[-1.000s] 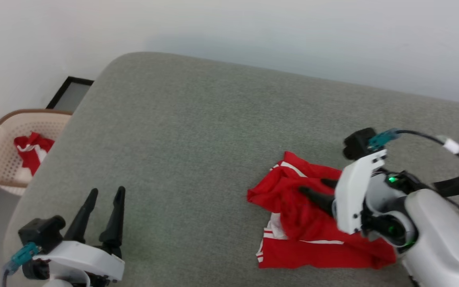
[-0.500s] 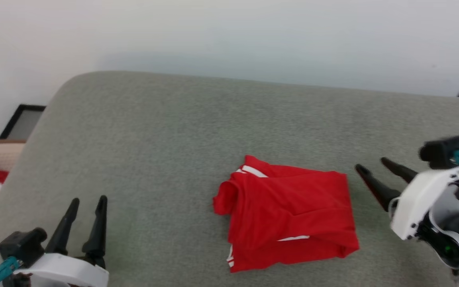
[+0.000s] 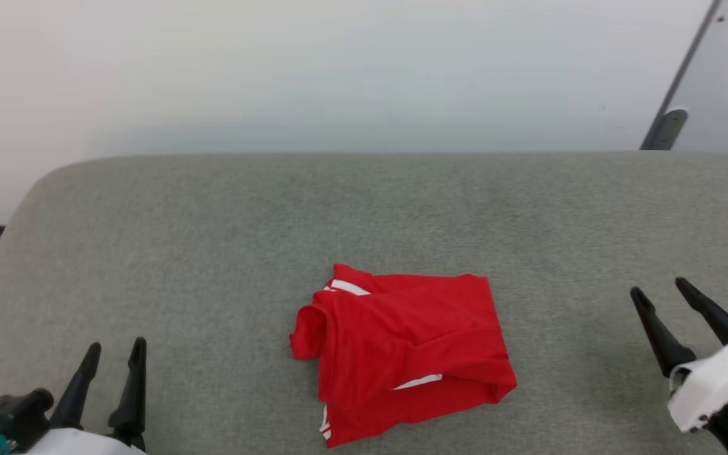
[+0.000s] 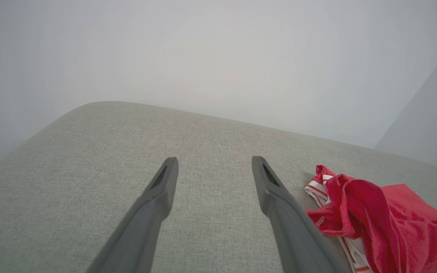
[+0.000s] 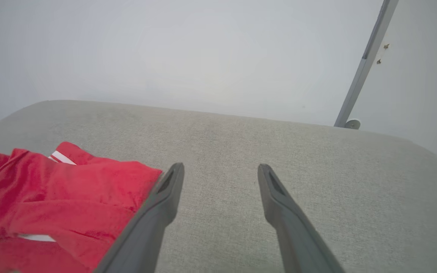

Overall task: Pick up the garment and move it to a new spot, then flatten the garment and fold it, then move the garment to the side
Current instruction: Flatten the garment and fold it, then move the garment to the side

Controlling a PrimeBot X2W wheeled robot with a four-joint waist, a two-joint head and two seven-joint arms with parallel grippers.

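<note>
Right gripper (image 3: 659, 287): jaws spread, empty. A second ago its fingers were in the garment (image 3: 402, 341); it now stands well apart from it. Left gripper (image 3: 117, 344): jaws spread, empty, well apart on the opposite side. The garment lies released and loosely bunched on the grey upholstered surface (image 3: 212, 240), between both grippers. Judgement: relocation is complete; flattening follows. Count: two grippers, one garment.

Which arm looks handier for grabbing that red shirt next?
Probably the right, narrowly. The right end effector, open, looks slightly nearer the shirt than the left end effector, also open.
</note>
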